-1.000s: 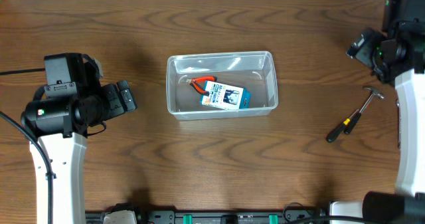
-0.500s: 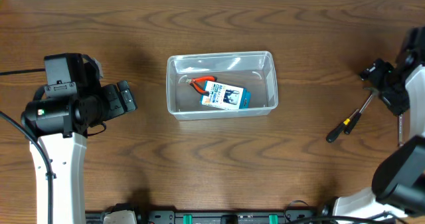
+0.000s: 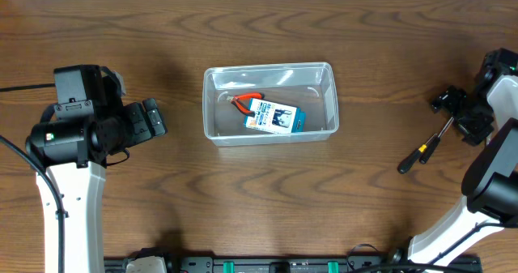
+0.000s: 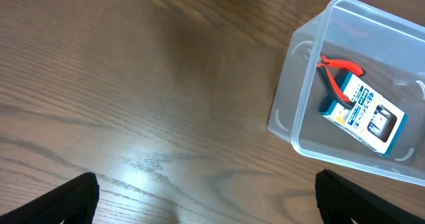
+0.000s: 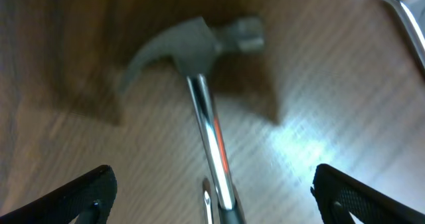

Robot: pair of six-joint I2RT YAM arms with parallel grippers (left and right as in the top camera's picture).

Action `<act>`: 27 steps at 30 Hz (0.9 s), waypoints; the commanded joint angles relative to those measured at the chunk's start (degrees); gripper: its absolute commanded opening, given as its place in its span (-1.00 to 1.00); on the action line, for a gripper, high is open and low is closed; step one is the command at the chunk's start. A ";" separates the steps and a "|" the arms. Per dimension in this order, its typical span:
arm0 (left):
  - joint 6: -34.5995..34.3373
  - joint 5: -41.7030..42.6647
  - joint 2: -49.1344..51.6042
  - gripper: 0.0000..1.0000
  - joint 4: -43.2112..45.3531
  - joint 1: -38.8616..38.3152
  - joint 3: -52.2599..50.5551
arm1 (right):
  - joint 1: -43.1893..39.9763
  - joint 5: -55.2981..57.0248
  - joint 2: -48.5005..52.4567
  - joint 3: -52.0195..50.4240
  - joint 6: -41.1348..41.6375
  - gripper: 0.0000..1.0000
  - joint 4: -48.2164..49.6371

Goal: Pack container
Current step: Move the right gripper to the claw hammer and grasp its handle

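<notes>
The clear plastic container [image 3: 267, 66] stands mid-table and holds red-handled pliers [image 3: 245, 100] and a small blue-and-white box [image 3: 275, 117]. It also shows in the left wrist view [image 4: 285, 111], up and to the right of my left gripper. My left gripper [image 3: 154, 119] is open and empty to the left of it, high over bare wood [image 4: 206, 201]. A hammer with a steel shaft and a black handle [image 3: 419, 153] lies at the right. My right gripper [image 3: 456, 117] is open over the hammer's head [image 5: 192, 41], its fingers on either side of the shaft [image 5: 212, 144].
The brown wooden table runs between the container and the hammer. A shiny metal strip [image 5: 398, 14] shows at the top right of the right wrist view. The table's far edge lies along the top of the overhead view.
My right arm has swung down from the far right corner and now sits over the hammer's head. The left arm and the container have not moved.
</notes>
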 commanded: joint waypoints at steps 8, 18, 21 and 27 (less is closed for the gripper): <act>0.98 -0.68 0.31 0.93 -0.28 0.13 1.05 | -0.02 0.33 2.21 -0.17 -6.08 0.89 5.03; 0.98 -0.68 0.31 0.93 -0.28 0.13 1.05 | -0.04 0.33 3.08 -1.05 -9.70 0.88 5.07; 0.98 -0.68 0.31 0.93 -0.28 0.13 1.05 | -0.04 0.33 3.13 -1.44 -9.68 0.88 5.18; 0.98 -0.68 0.31 0.93 -0.33 0.13 1.05 | -0.04 0.33 3.69 -1.51 -10.60 0.75 5.20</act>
